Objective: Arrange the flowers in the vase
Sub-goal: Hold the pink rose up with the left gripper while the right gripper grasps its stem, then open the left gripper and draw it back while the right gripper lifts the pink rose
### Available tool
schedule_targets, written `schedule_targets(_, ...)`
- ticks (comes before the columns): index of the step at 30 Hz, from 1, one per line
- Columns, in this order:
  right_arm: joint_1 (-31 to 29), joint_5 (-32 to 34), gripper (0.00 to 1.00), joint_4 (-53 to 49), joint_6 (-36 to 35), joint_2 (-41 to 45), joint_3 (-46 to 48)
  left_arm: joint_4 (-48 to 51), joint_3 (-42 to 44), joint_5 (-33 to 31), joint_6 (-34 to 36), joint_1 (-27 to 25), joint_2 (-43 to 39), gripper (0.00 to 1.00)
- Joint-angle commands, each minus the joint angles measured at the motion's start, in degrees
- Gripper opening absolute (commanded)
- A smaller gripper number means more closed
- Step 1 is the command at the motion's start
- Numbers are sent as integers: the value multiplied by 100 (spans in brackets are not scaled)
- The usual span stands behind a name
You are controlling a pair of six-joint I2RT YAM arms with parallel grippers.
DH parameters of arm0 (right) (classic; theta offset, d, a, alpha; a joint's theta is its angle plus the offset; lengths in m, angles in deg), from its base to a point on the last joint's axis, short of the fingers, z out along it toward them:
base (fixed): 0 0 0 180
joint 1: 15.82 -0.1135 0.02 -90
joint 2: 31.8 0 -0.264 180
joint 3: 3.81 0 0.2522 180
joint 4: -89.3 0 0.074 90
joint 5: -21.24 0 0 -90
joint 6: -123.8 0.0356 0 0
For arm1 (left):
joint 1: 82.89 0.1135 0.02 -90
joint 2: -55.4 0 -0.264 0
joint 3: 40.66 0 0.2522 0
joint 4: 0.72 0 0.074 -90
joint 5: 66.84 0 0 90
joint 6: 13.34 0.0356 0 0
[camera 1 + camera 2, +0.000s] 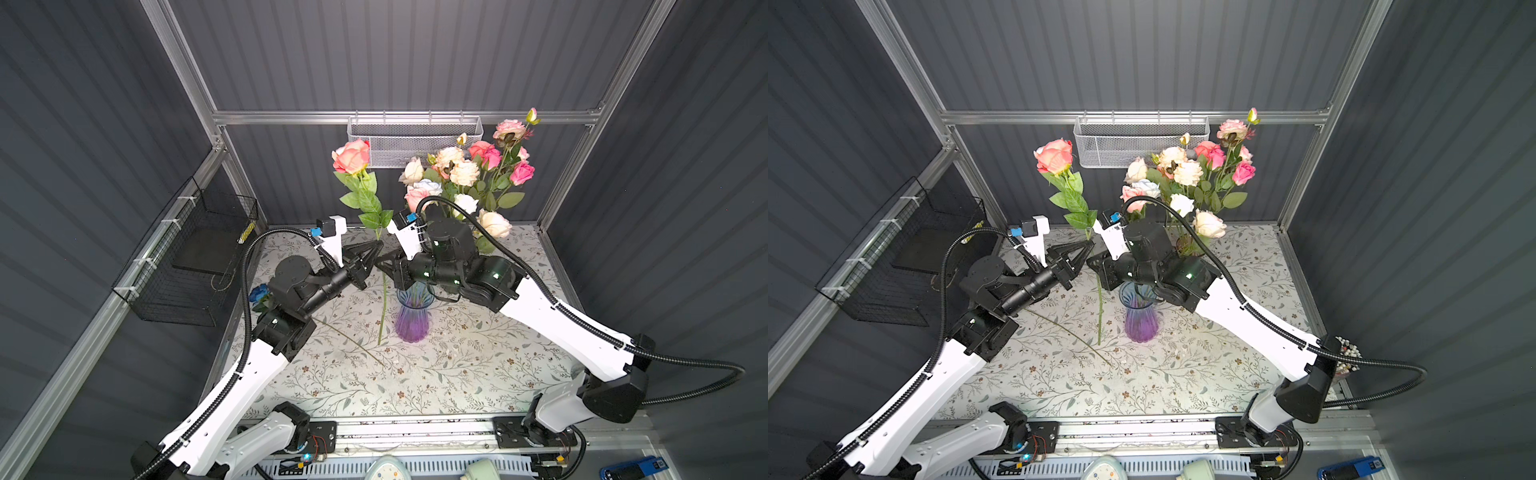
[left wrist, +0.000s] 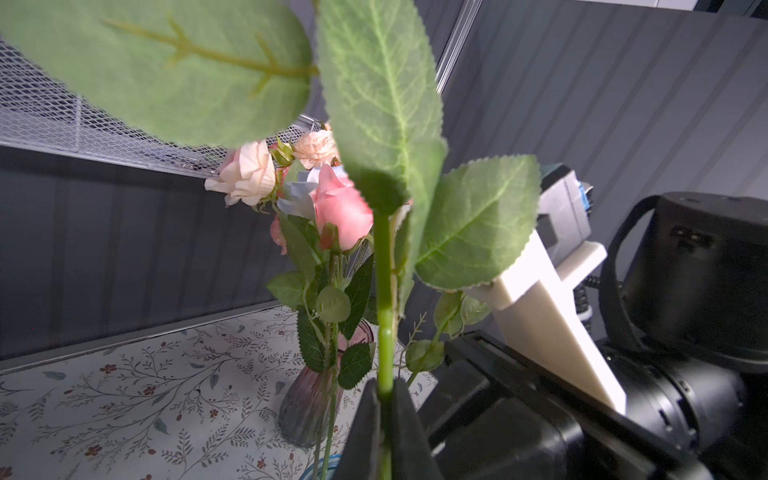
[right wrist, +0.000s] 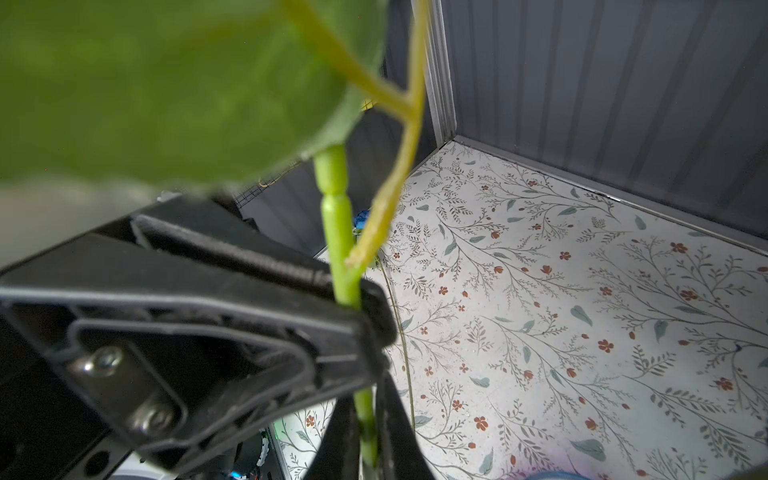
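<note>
Mid-frame, the rose stem (image 1: 382, 305) is clamped by the left gripper (image 1: 379, 246) and right gripper (image 1: 377, 262) together (a handover, probably); the left should be loosened slowly, stem kept upright.

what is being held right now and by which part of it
The coral rose, by the upper part of its stem: the left gripper clamps it, the right gripper clamps just below.
</note>
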Motion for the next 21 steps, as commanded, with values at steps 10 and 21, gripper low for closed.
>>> schedule_targets(10, -20, 113, 8, 442, -136, 161, 200, 301, -27, -567, 371, -33, -403, 71)
schedule_targets(21, -20, 951, 8, 421, -794, 563, -87, 1671, 637, -2455, 676, -25, -2071, 91)
